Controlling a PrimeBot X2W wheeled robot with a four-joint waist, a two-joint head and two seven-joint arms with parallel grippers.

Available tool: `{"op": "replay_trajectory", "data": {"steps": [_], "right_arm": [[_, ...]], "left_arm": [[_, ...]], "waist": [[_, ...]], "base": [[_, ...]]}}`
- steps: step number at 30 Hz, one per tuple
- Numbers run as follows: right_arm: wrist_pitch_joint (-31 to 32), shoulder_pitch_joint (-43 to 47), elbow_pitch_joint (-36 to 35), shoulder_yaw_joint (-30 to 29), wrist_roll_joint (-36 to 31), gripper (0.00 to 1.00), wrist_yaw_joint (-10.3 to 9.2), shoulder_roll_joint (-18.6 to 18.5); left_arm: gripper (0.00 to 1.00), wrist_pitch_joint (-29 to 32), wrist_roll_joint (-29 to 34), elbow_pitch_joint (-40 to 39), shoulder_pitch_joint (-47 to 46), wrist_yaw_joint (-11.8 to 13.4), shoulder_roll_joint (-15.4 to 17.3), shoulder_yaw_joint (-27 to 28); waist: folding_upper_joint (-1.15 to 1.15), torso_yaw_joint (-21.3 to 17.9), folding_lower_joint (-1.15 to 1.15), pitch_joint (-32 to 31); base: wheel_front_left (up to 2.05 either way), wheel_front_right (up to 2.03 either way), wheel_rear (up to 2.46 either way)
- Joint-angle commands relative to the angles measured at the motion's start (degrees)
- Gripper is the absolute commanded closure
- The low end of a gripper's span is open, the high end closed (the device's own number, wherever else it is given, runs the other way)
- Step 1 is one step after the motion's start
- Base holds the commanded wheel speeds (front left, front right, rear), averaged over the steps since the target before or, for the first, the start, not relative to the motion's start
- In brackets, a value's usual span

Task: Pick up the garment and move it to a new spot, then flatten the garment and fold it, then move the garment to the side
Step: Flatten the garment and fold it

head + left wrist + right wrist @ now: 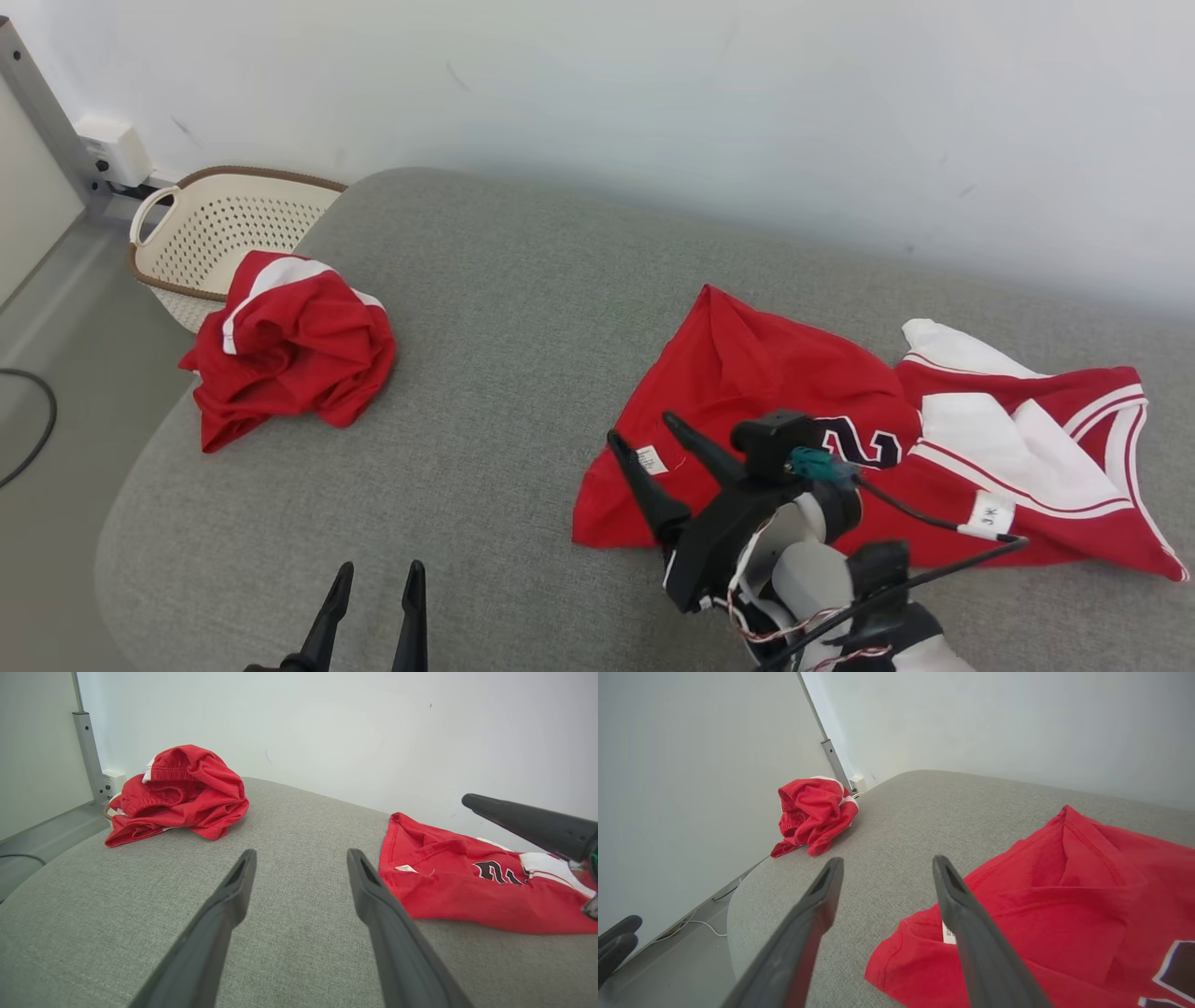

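Observation:
A red jersey (766, 373) with white trim and a dark number lies partly spread, with folds, on the right half of the grey cushion (523, 308). My right gripper (641, 427) hovers open over the jersey's near-left corner, by a small white label (651, 459). In the right wrist view the gripper (887, 860) holds nothing; one finger is over the red cloth (1087, 905), the other over bare cushion. My left gripper (382, 567) stands open at the cushion's front edge, well left of the jersey (458, 891), with nothing between its fingers (302, 851).
A second red garment (294, 350) lies crumpled at the cushion's far-left edge. Behind it a cream perforated basket (215, 219) stands on the floor. A white wall runs along the back. A dark cable (37, 420) lies on the floor at left.

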Motion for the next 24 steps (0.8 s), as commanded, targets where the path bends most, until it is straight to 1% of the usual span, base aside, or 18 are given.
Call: {"op": "replay_trajectory", "data": {"steps": [1,5,8,10,13,19,24], "right_arm": [[-0.7,-0.5,-0.6,-0.5,0.4,0.00,-0.03,-0.6],[-1.9,-0.2,-1.9,-4.1,-0.2,0.00,-0.03,-3.5],[-2.3,0.9,-2.8,-8.2,-2.0,0.00,-0.03,-5.9],[-2.3,2.2,-3.4,-12.0,-3.5,0.00,-0.03,-7.5],[-2.3,4.7,-5.5,-19.5,-7.1,0.00,-0.03,-9.6],[-2.3,12.6,-9.5,-32.6,-13.8,0.00,-0.03,-10.6],[-2.3,18.5,-12.8,-41.0,-18.0,0.00,-0.03,-8.8]], "left_arm": [[0.00,-0.2,-0.1,0.1,0.4,0.1,0.0,0.2],[0.00,-0.2,0.2,-0.1,1.0,0.1,0.0,0.7],[0.00,-0.2,0.4,-0.3,1.7,0.0,0.0,1.0],[0.00,-0.2,0.4,-0.4,1.9,0.0,0.0,1.3],[0.00,-0.2,0.6,-0.6,1.9,-0.1,0.0,1.4],[0.00,-0.2,0.7,-0.8,2.3,0.0,0.0,1.6],[0.00,-0.2,0.8,-1.1,2.2,0.0,0.0,1.9]], "waist": [[0.00,-0.3,0.00,-0.3],[0.00,-1.4,0.00,-0.7],[0.00,-2.3,0.00,-0.9],[0.00,-2.9,0.00,-0.9],[0.00,-3.6,0.00,-1.0],[0.00,-4.8,0.00,-1.0],[0.00,-5.9,0.00,-0.5]], "base": [[0.00,0.00,0.00],[0.00,0.00,0.00],[0.00,0.00,0.00],[0.00,0.00,0.00],[0.00,0.00,0.00],[0.00,0.00,0.00],[0.00,0.00,0.00]]}}
